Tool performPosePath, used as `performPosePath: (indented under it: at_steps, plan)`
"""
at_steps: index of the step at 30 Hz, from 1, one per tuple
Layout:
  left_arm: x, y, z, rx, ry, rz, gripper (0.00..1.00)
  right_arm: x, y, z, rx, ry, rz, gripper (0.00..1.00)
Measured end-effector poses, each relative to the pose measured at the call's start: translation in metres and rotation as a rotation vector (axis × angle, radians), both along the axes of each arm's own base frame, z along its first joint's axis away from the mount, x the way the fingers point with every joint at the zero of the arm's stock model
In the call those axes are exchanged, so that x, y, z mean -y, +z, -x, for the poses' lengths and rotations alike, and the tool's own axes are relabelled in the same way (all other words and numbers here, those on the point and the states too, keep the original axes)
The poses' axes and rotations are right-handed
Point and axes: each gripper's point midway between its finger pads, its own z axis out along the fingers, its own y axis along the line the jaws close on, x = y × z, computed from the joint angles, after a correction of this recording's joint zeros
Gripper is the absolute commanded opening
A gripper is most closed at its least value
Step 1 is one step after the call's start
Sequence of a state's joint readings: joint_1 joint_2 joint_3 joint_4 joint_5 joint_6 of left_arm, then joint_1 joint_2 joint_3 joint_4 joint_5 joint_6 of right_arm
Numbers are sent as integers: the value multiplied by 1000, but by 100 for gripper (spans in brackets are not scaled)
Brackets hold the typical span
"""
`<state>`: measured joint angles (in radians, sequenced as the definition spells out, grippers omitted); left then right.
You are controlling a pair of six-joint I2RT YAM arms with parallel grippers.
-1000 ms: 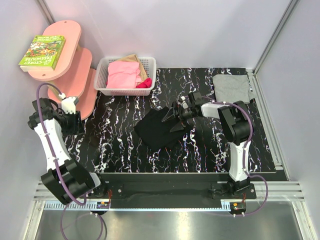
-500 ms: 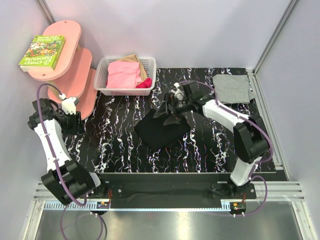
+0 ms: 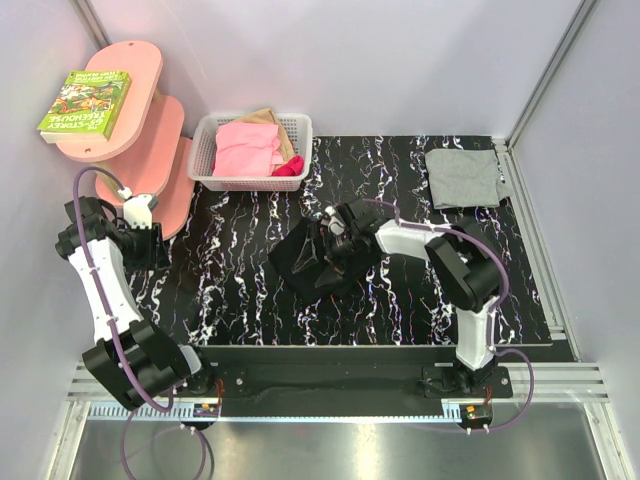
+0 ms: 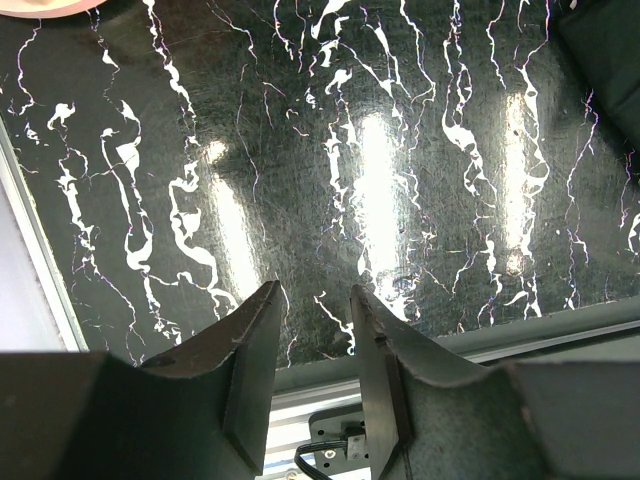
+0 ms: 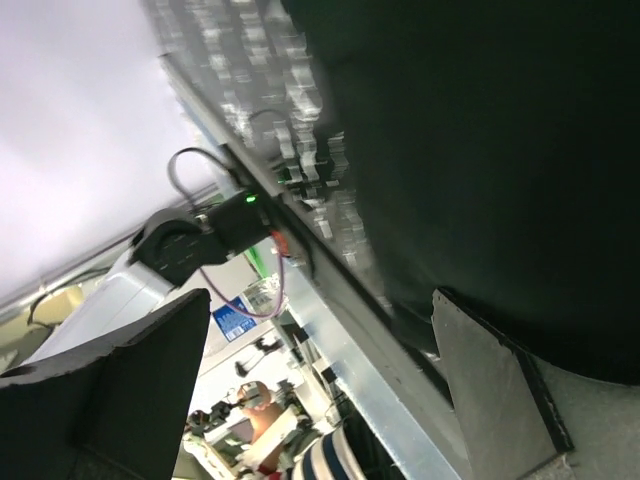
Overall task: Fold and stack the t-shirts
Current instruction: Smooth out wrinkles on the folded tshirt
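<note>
The black t-shirt (image 3: 305,262) lies as a folded bundle in the middle of the marbled table; its flower print is hidden. My right gripper (image 3: 336,236) hovers low over its right part, jaws wide apart and empty; in the right wrist view (image 5: 322,300) the black cloth (image 5: 500,130) fills the upper right. The light grey t-shirt (image 3: 463,177) lies folded at the far right corner. My left gripper (image 3: 147,240) stays at the left by the pink shelf, empty, jaws a little apart (image 4: 314,290). A corner of the black shirt (image 4: 612,50) shows in the left wrist view.
A white basket (image 3: 206,160) of pink and tan clothes stands at the back left. A pink three-tier shelf (image 3: 150,95) carries a green book (image 3: 86,102). The table's near edge (image 4: 480,335) runs below the left gripper. Walls close in on the back and sides.
My right gripper moved a little to the left over the black shirt, still open. The shirt lies folded as before. The left arm has not moved.
</note>
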<state>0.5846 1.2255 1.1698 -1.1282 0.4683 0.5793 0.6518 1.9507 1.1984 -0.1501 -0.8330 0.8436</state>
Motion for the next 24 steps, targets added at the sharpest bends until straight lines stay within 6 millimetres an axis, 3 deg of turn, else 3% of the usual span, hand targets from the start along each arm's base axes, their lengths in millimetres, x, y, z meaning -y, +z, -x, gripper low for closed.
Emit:
performPosePath:
  at_steps: [3,14,16,19,24]
  plan:
    - [0,0,0,0,0,0,40,3,-26,6,-54,-2,29,100]
    - [0,0,0,0,0,0,40,6,-21,9,-45,16,13,99]
    - [0,0,0,0,0,0,40,5,-11,7,-48,14,18,100]
    - [0,0,0,1,0,0,40,-6,19,-8,-2,14,-21,100]
    - [0,0,0,1,0,0,40,-37,95,-45,162,26,-169,100]
